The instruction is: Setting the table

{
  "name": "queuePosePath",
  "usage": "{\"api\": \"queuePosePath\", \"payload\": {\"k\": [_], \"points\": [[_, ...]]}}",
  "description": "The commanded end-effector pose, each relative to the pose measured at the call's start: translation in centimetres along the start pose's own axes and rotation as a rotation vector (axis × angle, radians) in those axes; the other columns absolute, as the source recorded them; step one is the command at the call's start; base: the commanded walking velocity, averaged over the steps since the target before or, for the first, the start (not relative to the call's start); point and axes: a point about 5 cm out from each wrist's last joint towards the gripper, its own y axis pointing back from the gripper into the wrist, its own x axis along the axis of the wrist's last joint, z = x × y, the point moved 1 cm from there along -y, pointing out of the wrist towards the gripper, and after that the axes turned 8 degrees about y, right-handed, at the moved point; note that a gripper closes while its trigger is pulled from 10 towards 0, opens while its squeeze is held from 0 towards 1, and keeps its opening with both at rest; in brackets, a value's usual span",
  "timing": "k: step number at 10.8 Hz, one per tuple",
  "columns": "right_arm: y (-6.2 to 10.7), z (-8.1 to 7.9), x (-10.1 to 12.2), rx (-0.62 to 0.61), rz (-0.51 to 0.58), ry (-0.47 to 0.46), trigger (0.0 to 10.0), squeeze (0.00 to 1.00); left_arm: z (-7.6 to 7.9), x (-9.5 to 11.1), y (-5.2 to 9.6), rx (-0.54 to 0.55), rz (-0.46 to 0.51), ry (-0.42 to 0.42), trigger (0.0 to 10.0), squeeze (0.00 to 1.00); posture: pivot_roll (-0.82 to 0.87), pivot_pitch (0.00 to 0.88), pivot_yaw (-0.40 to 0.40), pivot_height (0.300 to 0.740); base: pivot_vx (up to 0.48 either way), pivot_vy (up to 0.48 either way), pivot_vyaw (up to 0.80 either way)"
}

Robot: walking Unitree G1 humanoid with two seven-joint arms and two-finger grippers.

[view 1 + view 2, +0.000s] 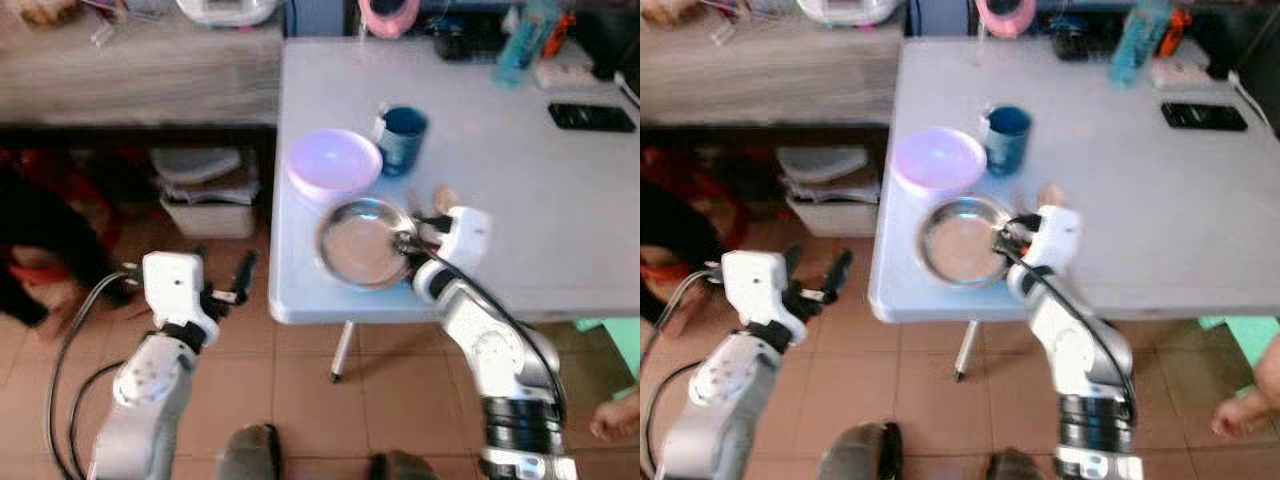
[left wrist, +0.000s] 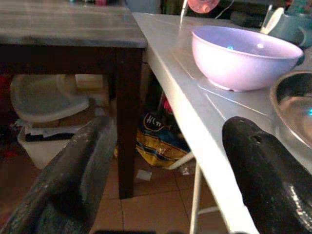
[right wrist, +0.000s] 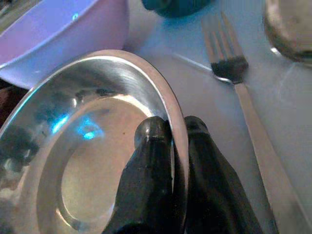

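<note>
Pinching steel plate (image 3: 92,146) rim, right end effector (image 3: 176,127) clamped, pink bowl (image 3: 58,34) just beyond

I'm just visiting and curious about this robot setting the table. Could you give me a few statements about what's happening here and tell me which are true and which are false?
1. The right gripper pinches the rim of the steel plate. True.
2. The pink bowl sits inside the steel plate. False: it stands beside it on the white table.
3. The left gripper holds a fork. False: it is open and empty, off the table's edge.
4. A fork lies on the table beside the plate. True.
5. The blue mug lies tipped over. False: it stands upright.
</note>
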Motion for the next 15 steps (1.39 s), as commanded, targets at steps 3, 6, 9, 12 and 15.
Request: {"api": "queuePosePath", "payload": {"k": [3,6,9,12,15], "points": [[0.0,0.4,-3.5,-0.031,-0.153,0.019,0.0,0.00,-0.7,0.2,-0.4,0.040,0.022,-0.021,10.0,0.00,0.00,0.131,0.017,0.740,0.000,0.480,0.00],[-0.1,-0.9,-2.8,0.031,-0.093,0.049,0.0,0.00,-0.8,0.1,-0.2,0.068,0.028,-0.039,10.0,0.00,0.00,0.135,0.017,0.740,0.000,0.479,0.00],[-0.1,-0.9,-1.7,0.040,-0.036,0.063,0.0,0.00,-1.1,0.5,-0.8,0.108,0.062,-0.040,10.0,0.00,0.00,0.138,0.011,0.740,0.000,0.456,0.00],[-0.2,-2.0,-0.8,0.079,0.034,0.048,0.0,0.00,-1.2,0.5,-1.1,0.122,0.068,-0.035,10.0,0.00,-0.01,0.128,0.014,0.740,0.000,0.381,0.00],[0.0,-2.0,1.1,0.082,0.146,0.102,0.0,0.00,-0.3,0.5,-1.4,0.087,0.091,-0.026,10.0,0.00,-0.02,0.118,-0.001,0.740,0.000,0.000,0.00]]}}
